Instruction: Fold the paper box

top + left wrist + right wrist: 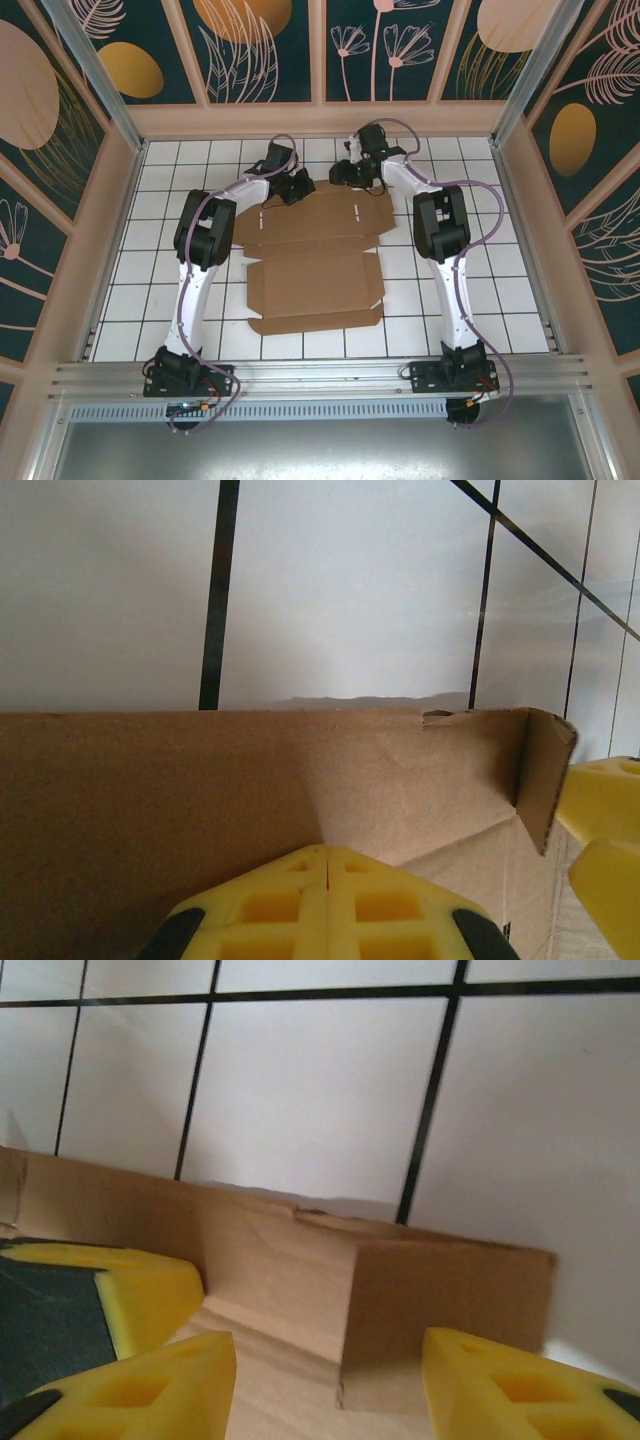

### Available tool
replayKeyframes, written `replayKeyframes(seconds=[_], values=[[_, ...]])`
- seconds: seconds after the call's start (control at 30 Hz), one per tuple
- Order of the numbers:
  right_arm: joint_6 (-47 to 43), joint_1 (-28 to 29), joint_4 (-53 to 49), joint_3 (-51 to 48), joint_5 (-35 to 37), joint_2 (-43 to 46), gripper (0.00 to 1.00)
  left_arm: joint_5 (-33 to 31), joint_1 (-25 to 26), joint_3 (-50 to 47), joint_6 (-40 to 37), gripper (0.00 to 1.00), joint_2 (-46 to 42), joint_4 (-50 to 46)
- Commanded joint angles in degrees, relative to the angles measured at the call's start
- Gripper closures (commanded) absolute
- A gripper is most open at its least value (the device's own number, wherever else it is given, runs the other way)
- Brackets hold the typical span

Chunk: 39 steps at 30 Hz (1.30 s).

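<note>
Black left gripper (292, 187), black right gripper (345, 172) covering parts of far edge of flat brown cardboard box blank (310, 270); bottom edge cropping yellow fingers (520, 1390).

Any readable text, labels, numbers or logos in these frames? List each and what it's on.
No readable text anywhere.
paper box: plain brown cardboard, with no print in the overhead or wrist views.
wall panels: leaf and flower artwork, no lettering.
tiled floor: black grid lines, no markings.
small parts at the left arm's base: too small to read.
</note>
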State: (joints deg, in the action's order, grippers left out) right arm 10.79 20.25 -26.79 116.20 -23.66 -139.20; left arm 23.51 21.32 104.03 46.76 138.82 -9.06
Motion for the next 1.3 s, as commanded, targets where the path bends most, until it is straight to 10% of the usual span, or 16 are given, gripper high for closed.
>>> replayKeyframes(seconds=[0.0, 0.4, 0.63, 1.27], values=[[-1.2, 0.3, -2.0, 2.1, 0.2, -2.3, 0.46, -0.3, -0.3, -0.8, -0.8, 0.98, 1.6, -2.0], [2.6, -4.5, 13.7, -26.5, 3.0, 24.4, 0.46, 5.5, -1.0, 1.4, 1.2, 0.79, -9.7, 0.9], [3.8, -8.2, 17.8, -41.3, 10.2, 31.4, 0.39, 5.8, -1.0, -14.2, 1.7, 0.78, -18.7, 3.8], [4.8, -13.1, 23.9, -48.5, -20.3, 22.1, 0.37, 4.4, -1.0, -35.5, 2.8, 0.85, -18.9, 10.3]])
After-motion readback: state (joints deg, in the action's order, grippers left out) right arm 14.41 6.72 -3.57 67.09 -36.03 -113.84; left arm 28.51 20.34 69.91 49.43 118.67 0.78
